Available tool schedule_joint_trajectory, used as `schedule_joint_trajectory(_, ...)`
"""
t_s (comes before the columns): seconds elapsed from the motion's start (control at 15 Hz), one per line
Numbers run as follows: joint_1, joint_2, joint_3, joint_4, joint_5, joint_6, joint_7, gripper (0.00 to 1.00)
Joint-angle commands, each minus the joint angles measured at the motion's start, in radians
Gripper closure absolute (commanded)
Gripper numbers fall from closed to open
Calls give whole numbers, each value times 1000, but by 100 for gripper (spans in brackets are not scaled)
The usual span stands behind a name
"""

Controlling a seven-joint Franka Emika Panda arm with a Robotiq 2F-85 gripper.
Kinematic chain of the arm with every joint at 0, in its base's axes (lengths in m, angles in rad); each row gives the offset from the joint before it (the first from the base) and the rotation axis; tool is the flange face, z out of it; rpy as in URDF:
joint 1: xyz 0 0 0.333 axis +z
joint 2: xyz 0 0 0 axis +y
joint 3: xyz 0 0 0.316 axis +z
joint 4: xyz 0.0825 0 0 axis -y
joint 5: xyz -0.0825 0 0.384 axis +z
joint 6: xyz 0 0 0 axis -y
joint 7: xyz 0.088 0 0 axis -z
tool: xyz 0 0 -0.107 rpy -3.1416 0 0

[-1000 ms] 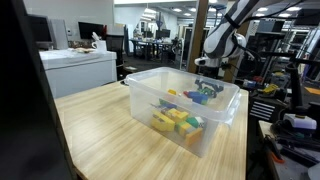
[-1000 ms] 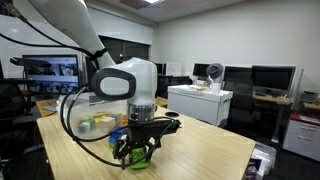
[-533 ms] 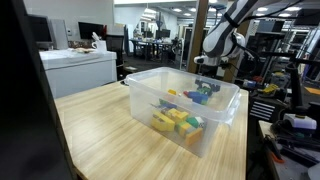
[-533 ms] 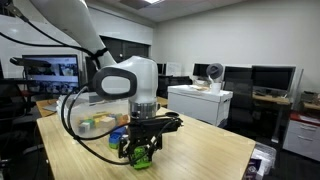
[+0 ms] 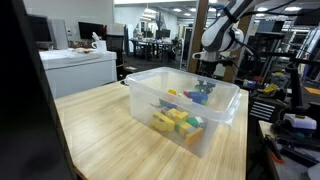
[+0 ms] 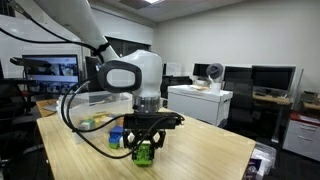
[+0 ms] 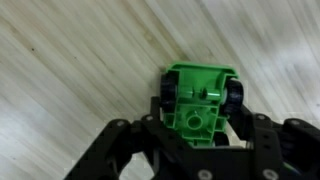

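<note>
Green plastic toy car point(image 7: 198, 108) with black wheels, clamped between black gripper point(image 6: 144, 150) fingers, just above light wooden table point(image 6: 195, 150), long axis seemingly along fingers, wheels plain in wrist view only, clear plastic bin point(image 5: 145, 105) of coloured toys nearby in an exterior view.

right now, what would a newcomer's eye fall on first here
The gripper shut on a bright green wheeled toy, held over the wooden table. Next, the clear plastic bin on that table, with a heap of yellow, green and blue toys inside.
</note>
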Motion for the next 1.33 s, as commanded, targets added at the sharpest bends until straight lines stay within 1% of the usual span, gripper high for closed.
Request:
schedule_joint_trajectory(0.0, 15, -109, 13, 36, 54, -170, 171, 58)
schedule_joint_trajectory(0.2, 41, -183, 25, 72, 128, -286, 299, 58)
schedule_joint_trajectory(0.33, 69, -238, 34, 77, 187, -339, 370, 58)
schedule_joint_trajectory(0.67, 156, -377, 55, 37, 346, -481, 481, 58)
schedule_joint_trajectory(0.8, 198, -424, 64, -19, 364, -473, 527, 58)
schedule_joint_trajectory(1.07, 258, -486, 76, -128, 370, -440, 604, 58)
schedule_joint_trajectory(1.13, 267, -493, 77, -142, 362, -439, 616, 8)
schedule_joint_trajectory(1.2, 275, -498, 76, -155, 364, -436, 620, 8)
schedule_joint_trajectory(1.27, 281, -502, 74, -164, 364, -437, 627, 3)
